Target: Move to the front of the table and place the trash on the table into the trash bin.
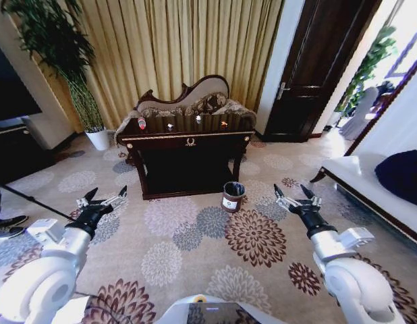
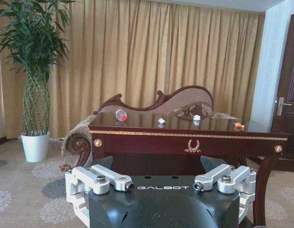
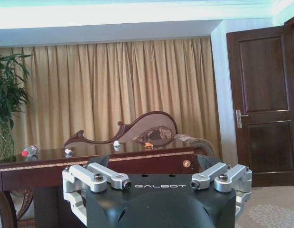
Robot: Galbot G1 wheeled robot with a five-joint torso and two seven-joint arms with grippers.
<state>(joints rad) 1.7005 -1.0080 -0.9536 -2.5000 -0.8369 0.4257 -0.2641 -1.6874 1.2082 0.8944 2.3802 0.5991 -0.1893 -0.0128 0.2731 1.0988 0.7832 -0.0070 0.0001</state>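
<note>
The trash (image 1: 142, 123), a red-capped bottle plus a few scraps, is spread along the top of the table (image 1: 188, 142), with the trash bin (image 1: 232, 196) parked on the carpet just off the table's front right leg. The approach step looks to be in hand: the left gripper (image 1: 100, 196) and right gripper (image 1: 293, 194) are held well short of the table, fingers spread apart, nothing gripped. Closing in on the table is what's likely needed before anything can be grabbed.

Both grippers, left (image 1: 104, 196) and right (image 1: 293, 193), hover spread over carpet before the table (image 1: 188, 142) and trash bin (image 1: 232, 196).
</note>
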